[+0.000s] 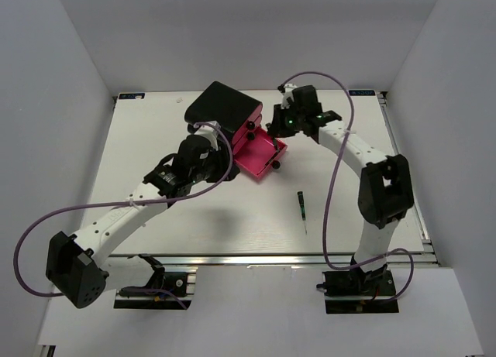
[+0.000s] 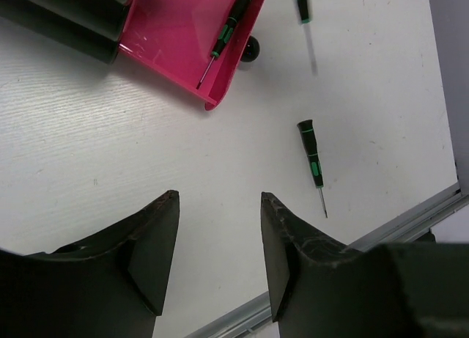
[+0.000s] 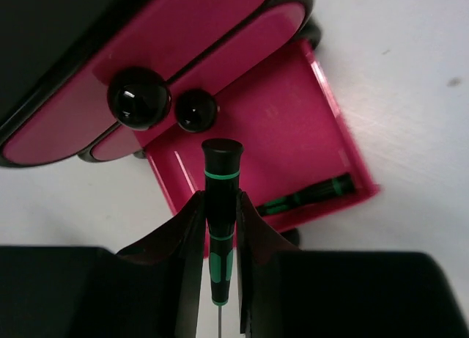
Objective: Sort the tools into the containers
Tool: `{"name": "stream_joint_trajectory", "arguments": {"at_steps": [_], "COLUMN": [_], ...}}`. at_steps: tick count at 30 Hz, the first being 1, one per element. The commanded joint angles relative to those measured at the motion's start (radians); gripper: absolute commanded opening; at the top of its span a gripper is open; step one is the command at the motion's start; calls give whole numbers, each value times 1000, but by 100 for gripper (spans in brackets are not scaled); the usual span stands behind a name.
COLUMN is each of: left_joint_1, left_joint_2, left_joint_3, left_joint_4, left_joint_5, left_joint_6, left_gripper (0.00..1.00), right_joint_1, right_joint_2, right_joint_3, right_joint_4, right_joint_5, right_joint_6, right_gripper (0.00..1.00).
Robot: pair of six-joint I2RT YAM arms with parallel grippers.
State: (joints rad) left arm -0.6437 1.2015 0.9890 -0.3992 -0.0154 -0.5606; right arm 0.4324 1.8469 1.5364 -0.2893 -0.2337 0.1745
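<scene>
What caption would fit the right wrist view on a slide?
Right end effector grips a precision screwdriver close to the open pink drawer, where another screwdriver lies.

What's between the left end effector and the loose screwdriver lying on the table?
Nothing. In the left wrist view, only bare white table separates the open left end effector from the loose screwdriver.
</scene>
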Motion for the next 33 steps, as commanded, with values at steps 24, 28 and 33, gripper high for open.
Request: {"name": "stream_joint_trajectory", "arguments": {"at_steps": [24, 28, 33], "left_joint_1": [-154, -157, -206], "left_joint_2": [257, 395, 634], "left_joint_3": [216, 307, 579], "left_joint_4": [53, 73, -65], "left_joint_5": [124, 193, 198], "left_joint_6": [19, 37, 47], "left_gripper": [18, 8, 44], "right_joint_1": [-64, -223, -511], "right_joint_2": [51, -84, -234], "right_joint_3": [21, -135, -353], "right_joint_4": [91, 105, 72], "right_joint_5": [-68, -257, -338], "right_joint_6": [292, -17, -139], "right_gripper": [28, 0, 0]}}
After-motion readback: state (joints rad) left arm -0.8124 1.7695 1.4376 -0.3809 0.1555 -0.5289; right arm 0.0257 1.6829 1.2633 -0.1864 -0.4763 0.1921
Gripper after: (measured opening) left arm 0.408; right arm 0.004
